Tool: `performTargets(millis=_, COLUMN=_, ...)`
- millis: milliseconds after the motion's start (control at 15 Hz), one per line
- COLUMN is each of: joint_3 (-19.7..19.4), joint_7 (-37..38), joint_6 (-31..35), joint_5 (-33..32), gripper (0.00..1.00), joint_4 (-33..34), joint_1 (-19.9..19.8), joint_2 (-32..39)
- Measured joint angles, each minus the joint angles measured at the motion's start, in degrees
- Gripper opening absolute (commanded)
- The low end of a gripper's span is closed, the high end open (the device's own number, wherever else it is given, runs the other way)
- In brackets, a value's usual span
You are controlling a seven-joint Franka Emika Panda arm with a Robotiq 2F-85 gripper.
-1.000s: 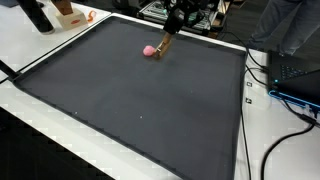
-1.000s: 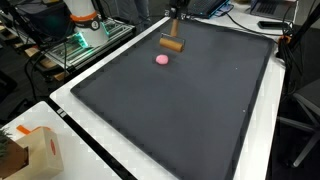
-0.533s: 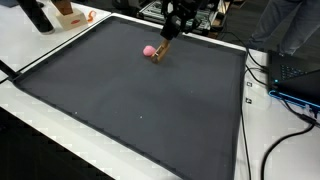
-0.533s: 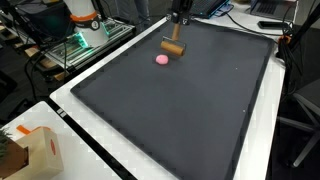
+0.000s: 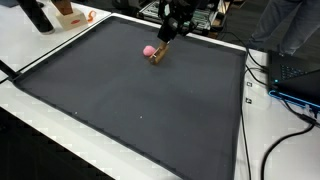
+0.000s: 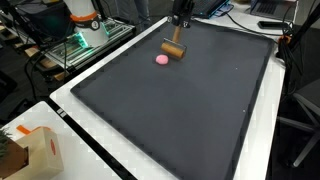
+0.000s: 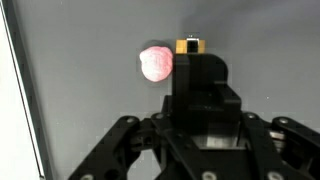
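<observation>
— Right, largest first; what carries everything?

— White desk (image 5: pixel 45 38), with a dark mat (image 5: pixel 140 110) covering most of it; in both exterior views all the action sits at the mat's far end.

— End effector?

— End effector (image 5: pixel 170 38) comes in from above at the far edge; in the wrist view (image 7: pixel 197 68) the fingers are drawn narrow onto a wooden roller (image 7: pixel 190 45), its tan end showing just past the tips; so it is gripping the roller, not standing wide.

— How does the roller lie?

— Directly below the end effector; in an exterior view the roller (image 5: pixel 159 52) reads as slanted, upper end under the fingers, lower end out towards the mat's middle; in the other it shows as a short brown bar (image 6: pixel 174 48); I cannot tell whether its lower end touches the mat.

— Smallest item?

— Pink ball (image 5: pixel 149 49), resting on the mat just beside the roller's lower end; in the wrist view it lies left of the roller's tip (image 7: pixel 156 63); in an exterior view (image 6: pixel 161 59) a thin strip of mat seems to part them, so contact cannot be confirmed; the ball sits off the roller's long side, not beyond its end.
</observation>
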Motion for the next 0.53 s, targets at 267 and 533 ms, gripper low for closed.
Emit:
performTargets(millis=267, joint_3=-0.9, joint_7=-1.3, joint_6=0.0, joint_5=2.2, gripper=0.24, joint_4=0.2, joint_1=0.0, joint_2=0.0)
performTargets(millis=533, joint_3=-1.8, joint_7=-3.4, joint_6=0.0, joint_5=4.8, gripper=0.24, joint_4=0.2, joint_1=-0.2, joint_2=-0.6)
